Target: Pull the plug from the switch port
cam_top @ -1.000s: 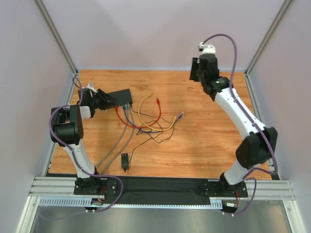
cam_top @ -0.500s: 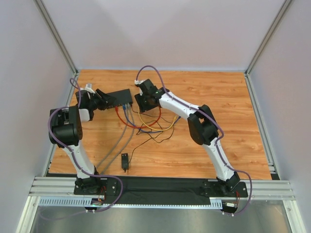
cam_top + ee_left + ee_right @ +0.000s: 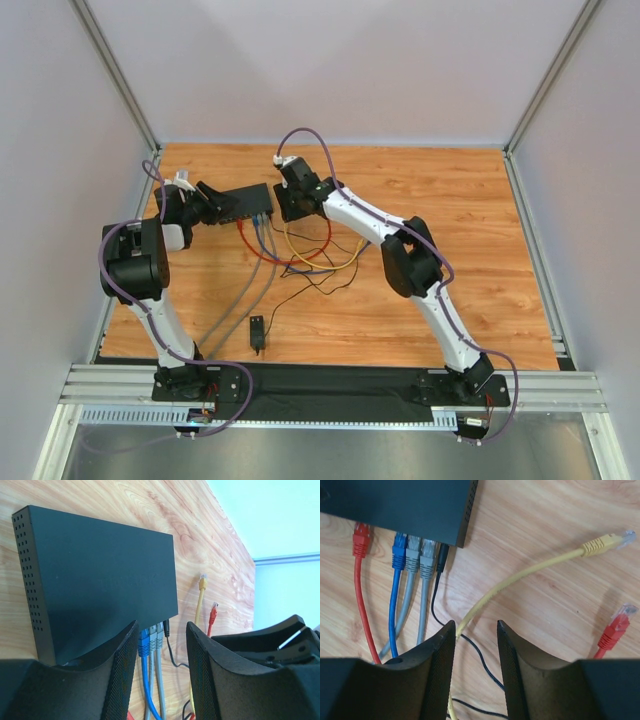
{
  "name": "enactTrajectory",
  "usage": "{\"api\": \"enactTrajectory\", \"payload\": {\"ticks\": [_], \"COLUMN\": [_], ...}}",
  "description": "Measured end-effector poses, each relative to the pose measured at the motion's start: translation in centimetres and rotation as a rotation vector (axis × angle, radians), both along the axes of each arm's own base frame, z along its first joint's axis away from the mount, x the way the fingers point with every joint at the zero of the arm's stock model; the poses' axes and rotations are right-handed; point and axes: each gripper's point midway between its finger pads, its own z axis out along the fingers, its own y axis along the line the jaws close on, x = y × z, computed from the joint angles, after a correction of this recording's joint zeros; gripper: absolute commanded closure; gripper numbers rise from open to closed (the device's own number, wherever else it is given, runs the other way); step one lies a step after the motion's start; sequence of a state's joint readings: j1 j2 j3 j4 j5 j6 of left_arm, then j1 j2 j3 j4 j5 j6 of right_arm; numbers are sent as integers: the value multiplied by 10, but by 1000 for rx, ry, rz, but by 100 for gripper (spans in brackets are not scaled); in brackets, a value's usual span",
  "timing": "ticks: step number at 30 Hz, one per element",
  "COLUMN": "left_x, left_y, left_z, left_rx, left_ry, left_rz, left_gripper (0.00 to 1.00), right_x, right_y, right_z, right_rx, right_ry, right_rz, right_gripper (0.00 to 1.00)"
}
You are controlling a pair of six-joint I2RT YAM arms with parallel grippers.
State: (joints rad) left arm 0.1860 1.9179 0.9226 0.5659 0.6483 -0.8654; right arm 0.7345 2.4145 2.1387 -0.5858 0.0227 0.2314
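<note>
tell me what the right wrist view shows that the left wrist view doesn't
Only the right wrist view: a red plug seated in the switch, beside the blue plug, and the right gripper, open. Only the left wrist view: the switch's vented left short side and the left gripper, open. Both: the blue plug, two grey plugs, the black power plug, a loose yellow plug and a loose red plug.

Carrier: orange-brown wood-grain tabletop (image 3: 450, 300), cable clutter left of centre.
On it: flat black rectangular network switch (image 3: 243, 201) at back left, with red cable (image 3: 360, 542), blue cable (image 3: 399, 555), two grey cables (image 3: 426, 565) and thin black wire (image 3: 442, 555) plugged along one edge. Loose yellow cable (image 3: 530, 572) and loose red plug (image 3: 614, 630) lie just beside. Small black adapter block (image 3: 258, 333) sits near the front, probably on that black wire; too small to trace.
</note>
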Motion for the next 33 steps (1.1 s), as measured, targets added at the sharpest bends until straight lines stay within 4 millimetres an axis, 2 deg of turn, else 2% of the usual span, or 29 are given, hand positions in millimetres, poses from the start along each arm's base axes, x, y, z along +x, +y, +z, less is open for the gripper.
{"api": "enactTrajectory", "payload": {"ticks": [3, 9, 12, 13, 15, 18, 21, 23, 25, 27, 29, 31, 33], "left_x": [0, -1, -2, -2, -3, -4, -4, -4, -4, -3, -4, -4, -4], "left_y": [0, 1, 2, 2, 1, 2, 1, 1, 1, 1, 1, 1, 3], "left_z": [0, 0, -1, 0, -1, 0, 0, 1, 2, 3, 4, 4, 4], "left_rx": [-2, -7, -11, -13, -15, -20, -25, -27, -30, -32, -35, -38, -43], "left_ry": [0, 1, 1, 0, 1, -1, -1, -4, -9, -16, -18, -17, -18], "left_rz": [-1, -1, 0, -1, -1, -2, -3, -3, -4, -4, -5, -4, 0], "left_gripper": [50, 50, 50, 50, 50, 50, 50, 50, 50, 50, 50, 50, 50], "right_x": [4, 4, 2, 1, 1, 2, -1, 6, 16, 26, 33, 32, 31], "right_y": [4, 7, 9, 11, 14, 20, 7, 0, -10, -22, -37, -53, -73], "right_z": [-3, -23, -30, -30, -29, -25, -17, 2, 35, 78, 130, 181, 221], "right_rx": [15, 25, 36, 45, 85, 197, 293, 388, 503, 621, 752, 871, 947], "right_ry": [4, 50, 73, 83, 108, 140, 213, 238, 232, 202, 146, 93, 38], "right_rz": [-15, -51, -61, -61, -73, -100, -153, -181, -204, -216, -213, -196, -182], "right_gripper": [60, 60, 71, 84, 99, 100, 100, 100, 100, 100, 100, 100, 100]}}
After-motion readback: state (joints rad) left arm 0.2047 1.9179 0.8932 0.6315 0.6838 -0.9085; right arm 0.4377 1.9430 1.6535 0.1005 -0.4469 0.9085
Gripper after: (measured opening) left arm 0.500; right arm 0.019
